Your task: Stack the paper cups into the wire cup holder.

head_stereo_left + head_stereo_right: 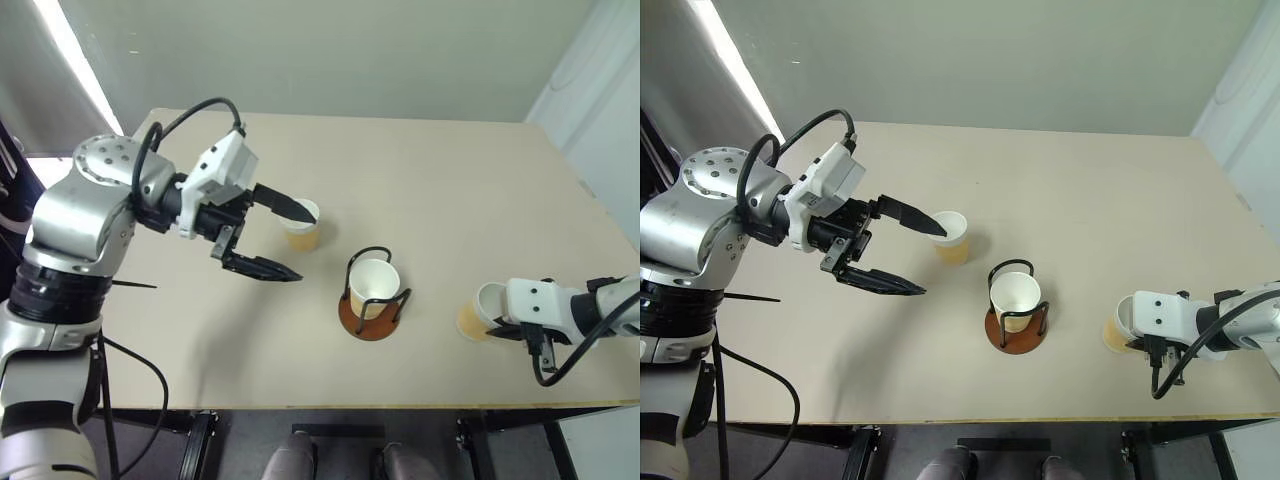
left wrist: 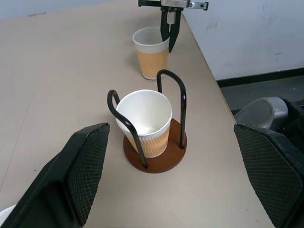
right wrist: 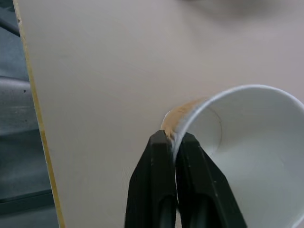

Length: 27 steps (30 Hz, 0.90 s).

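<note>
right gripper pinched on rim of right paper cup, left gripper wide open, empty, above table, 1 cup in wire cup holder, 1 cup behind left gripper

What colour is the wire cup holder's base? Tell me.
Reddish-brown: the wire cup holder has a round disc base under black wire loops, clearest in the left wrist view.

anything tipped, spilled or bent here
Nothing stands out. One cup sits upright in the holder, one stands by the open left gripper, and the right gripper pinches the third cup's rim.
</note>
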Tool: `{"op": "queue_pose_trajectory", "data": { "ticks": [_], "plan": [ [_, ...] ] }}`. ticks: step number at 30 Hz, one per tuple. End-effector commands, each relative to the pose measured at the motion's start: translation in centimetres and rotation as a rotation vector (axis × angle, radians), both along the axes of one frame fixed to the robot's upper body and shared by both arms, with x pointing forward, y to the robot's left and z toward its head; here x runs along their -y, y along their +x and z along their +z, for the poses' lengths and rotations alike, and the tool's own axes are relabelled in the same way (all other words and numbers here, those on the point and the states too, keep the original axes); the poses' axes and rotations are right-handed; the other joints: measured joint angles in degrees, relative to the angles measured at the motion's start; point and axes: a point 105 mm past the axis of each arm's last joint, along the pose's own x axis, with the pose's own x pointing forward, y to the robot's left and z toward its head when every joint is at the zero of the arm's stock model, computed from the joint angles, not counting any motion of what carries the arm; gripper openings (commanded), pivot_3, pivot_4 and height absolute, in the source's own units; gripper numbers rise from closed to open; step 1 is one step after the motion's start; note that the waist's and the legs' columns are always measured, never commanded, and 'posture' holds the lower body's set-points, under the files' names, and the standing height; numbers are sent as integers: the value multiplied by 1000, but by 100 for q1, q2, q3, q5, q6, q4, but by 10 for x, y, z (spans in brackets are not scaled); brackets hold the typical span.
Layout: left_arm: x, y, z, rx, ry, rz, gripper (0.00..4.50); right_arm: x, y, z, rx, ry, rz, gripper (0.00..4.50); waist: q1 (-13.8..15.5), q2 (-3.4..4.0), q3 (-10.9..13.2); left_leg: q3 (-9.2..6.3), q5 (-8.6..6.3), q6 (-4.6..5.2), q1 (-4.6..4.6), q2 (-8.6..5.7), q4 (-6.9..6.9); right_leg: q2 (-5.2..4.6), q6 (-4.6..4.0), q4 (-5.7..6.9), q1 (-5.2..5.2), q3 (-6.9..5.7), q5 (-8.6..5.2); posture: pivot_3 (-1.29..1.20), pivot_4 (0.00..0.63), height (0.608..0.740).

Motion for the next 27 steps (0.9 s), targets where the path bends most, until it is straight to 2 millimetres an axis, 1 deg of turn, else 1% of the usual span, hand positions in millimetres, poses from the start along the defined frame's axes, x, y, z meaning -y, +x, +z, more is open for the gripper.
{"op": "queue_pose_trajectory", "data": {
  "ticks": [1, 5, 8, 12, 15, 16, 17, 19, 22, 26, 27],
  "plan": [
    [-9, -2, 9, 65, 11, 33, 4500, 1, 2, 7, 31, -18, 13, 16, -2, 0, 0, 0, 0, 0, 0, 0, 0, 0, 0, 0, 0, 0, 0, 0, 150, 740],
    [-22, 1, 13, 77, 7, 99, 4500, -1, 4, 25, 67, 2, 14, 16, -7, 0, 0, 0, 0, 0, 0, 0, -1, 0, 0, -1, 0, 0, 0, 0, 150, 740],
    [-31, 2, 11, 77, 16, 137, 4500, -8, 7, 46, 119, 38, 26, 16, -23, 1, 0, 2, 0, 0, 1, 0, -2, 0, 0, -1, 0, 2, 0, 0, 150, 740],
    [-39, 3, 7, 67, 13, 172, 4500, -28, 7, 83, 191, 107, 84, 16, -49, 2, 0, 2, 1, -1, 5, 0, -6, 0, -1, 0, 0, 3, 0, 0, 150, 740],
    [-43, 3, 5, 55, 3, 193, 4500, -42, 7, 106, 246, 130, 135, 16, -51, 1, 0, 0, 1, -2, 5, 0, -12, 1, -1, -4, -1, 3, 0, 0, 150, 740],
    [-44, 3, 4, 50, 0, 200, 4500, -49, 6, 115, 267, 141, 164, 16, -59, 3, 1, 0, 1, -1, 4, -1, -12, 1, -1, -5, -1, 3, 0, 0, 150, 740],
    [-45, 3, 3, 45, -2, 204, 4500, -61, 3, 126, 278, 175, 207, 16, -58, 4, 2, 1, 1, -1, 3, -1, -12, 0, -1, -6, -3, 3, 0, 0, 150, 740],
    [-45, 3, 2, 40, -5, 206, 4500, -77, -2, 139, 290, 201, 279, 16, -93, 4, 2, 0, 1, -1, 4, 0, -15, 1, -3, -5, -6, 4, -1, 0, 150, 740],
    [-42, 4, 3, 38, -10, 199, 4500, -99, -5, 153, 307, 194, 388, 16, -119, 4, 2, -3, 2, -3, 5, 2, -19, 3, -7, -3, -8, 3, -4, 0, 150, 740],
    [-39, 4, 4, 40, -14, 189, 4500, -113, -6, 157, 299, 180, 464, 16, -114, 4, 2, -6, 2, -2, 3, 0, -18, 2, -10, -6, -9, 0, -3, 0, 150, 740],
    [-39, 3, 6, 43, -15, 183, 4500, -118, -10, 157, 286, 186, 495, 16, -114, 4, 2, -6, 1, -1, 2, -1, -17, 2, -10, -6, -10, 0, -3, 0, 150, 740]
  ]
}}
